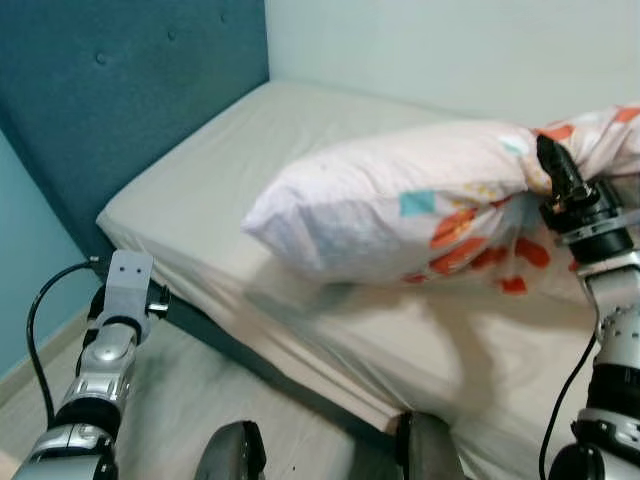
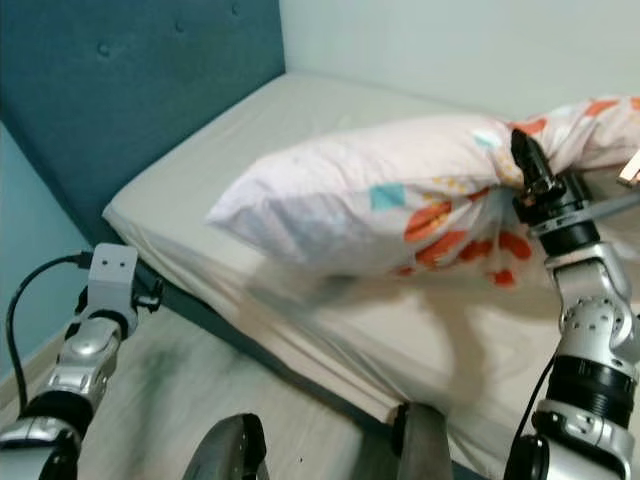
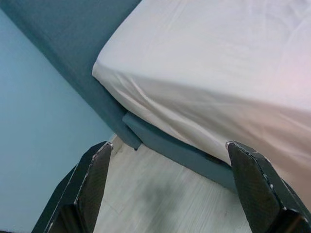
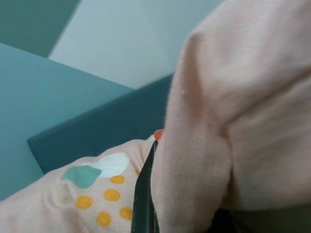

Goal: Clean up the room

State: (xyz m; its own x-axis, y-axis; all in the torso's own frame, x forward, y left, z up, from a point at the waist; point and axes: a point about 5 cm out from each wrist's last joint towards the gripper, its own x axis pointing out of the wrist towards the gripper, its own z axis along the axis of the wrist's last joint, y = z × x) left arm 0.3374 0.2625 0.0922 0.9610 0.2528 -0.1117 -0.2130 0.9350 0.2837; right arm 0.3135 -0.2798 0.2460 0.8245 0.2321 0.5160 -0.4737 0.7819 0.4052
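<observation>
Two dark rounded shapes (image 1: pixel 228 452) sit at the very bottom edge of the head views, at about 6 o'clock, cut off by the frame and too blurred to identify.

Just beyond them, the pillow (image 1: pixel 400 205) hangs lifted over the bed: pale pink with orange and teal patches, its free end pointing toward 9 o'clock and its shadow falling on the sheet beneath. Its far end, toward 3 o'clock, runs out of the frame. The right gripper (image 1: pixel 556 168) bites into the pillow at that end, its black fingers pressed closed on a bunched fold of fabric. The right wrist view shows what the head views cannot: a single black finger (image 4: pixel 144 194) buried between two swells of the cloth, with yellow dots and a teal patch printed beside it; the other finger is hidden by the fabric.

The mattress (image 1: pixel 230 170) carries a plain cream sheet, and a teal tufted headboard (image 1: pixel 110 90) rises at 10 o'clock.

The left gripper (image 3: pixel 170 194) hovers at 7 o'clock, off the bed's corner over the pale wooden floor (image 3: pixel 160 194). Its fingers themselves are hidden in the head views behind the wrist block; the left wrist view shows them spread wide, holding nothing, framing the mattress corner and the dark bed base (image 3: pixel 170 148).
</observation>
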